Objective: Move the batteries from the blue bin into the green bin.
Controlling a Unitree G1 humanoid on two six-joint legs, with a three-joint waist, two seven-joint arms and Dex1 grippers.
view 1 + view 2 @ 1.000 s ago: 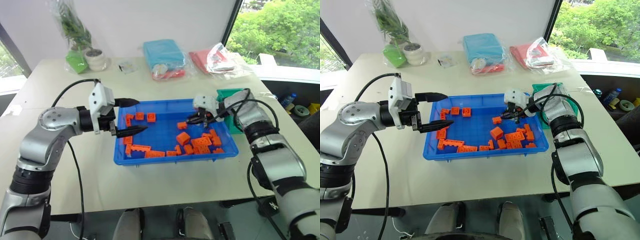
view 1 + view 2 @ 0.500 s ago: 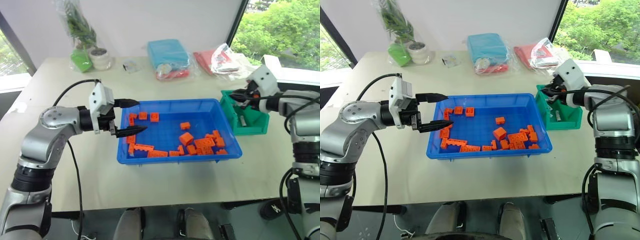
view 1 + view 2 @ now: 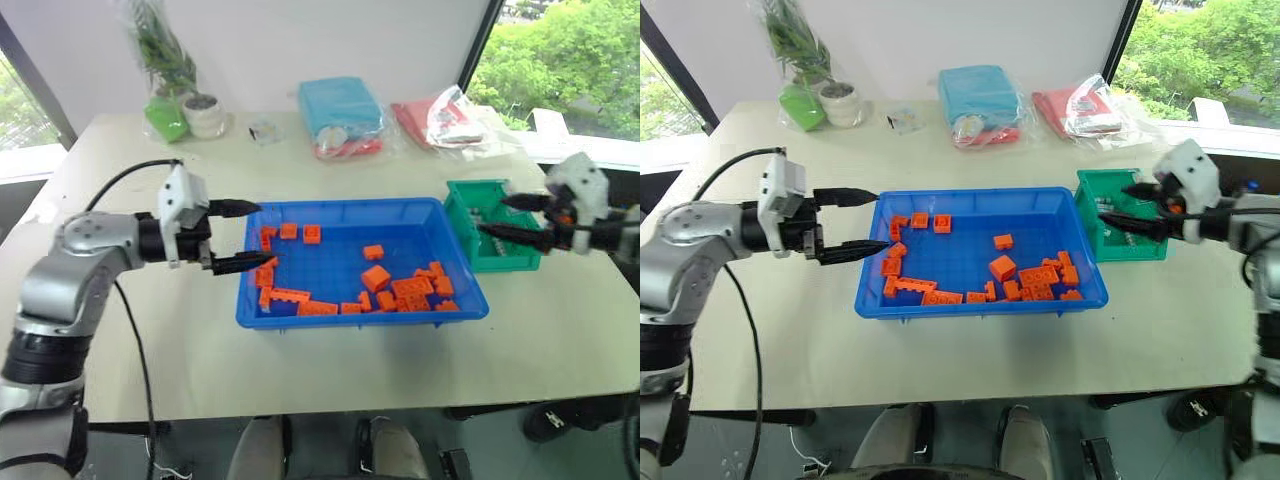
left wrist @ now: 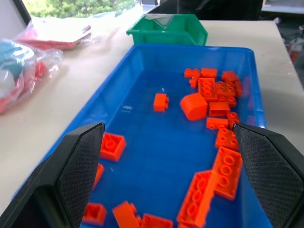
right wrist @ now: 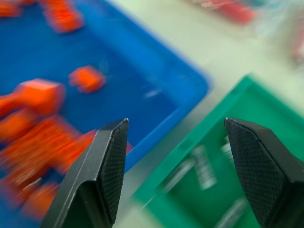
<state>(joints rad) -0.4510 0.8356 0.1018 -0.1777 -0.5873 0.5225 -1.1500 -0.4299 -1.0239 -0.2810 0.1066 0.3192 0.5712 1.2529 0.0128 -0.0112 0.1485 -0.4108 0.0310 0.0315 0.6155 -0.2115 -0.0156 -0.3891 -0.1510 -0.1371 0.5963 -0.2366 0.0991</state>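
Observation:
The blue bin (image 3: 360,318) lies mid-table with several orange bricks (image 3: 400,288) scattered in it. Just right of it stands the green bin (image 3: 462,205); blurred silver-grey batteries (image 5: 205,167) lie on its floor. My right gripper (image 3: 500,216) hovers over the green bin's right side, pointing left, open and empty; in the right wrist view it (image 5: 176,122) spans the gap between both bins. My left gripper (image 3: 262,234) is open and empty at the blue bin's left rim, and its wrist view (image 4: 167,128) looks along the bin (image 4: 156,142) toward the green bin (image 4: 166,33).
Along the table's far edge sit a bagged plant with a light-green pot (image 3: 160,118), a white pot (image 3: 205,115), a light-blue packet (image 3: 340,105) and a red packet (image 3: 440,115). Bare tabletop lies in front of both bins.
My right gripper swung right from the blue bin's right end to over the green bin, went from shut to open there, and then drew back right. My left gripper shifted slightly left.

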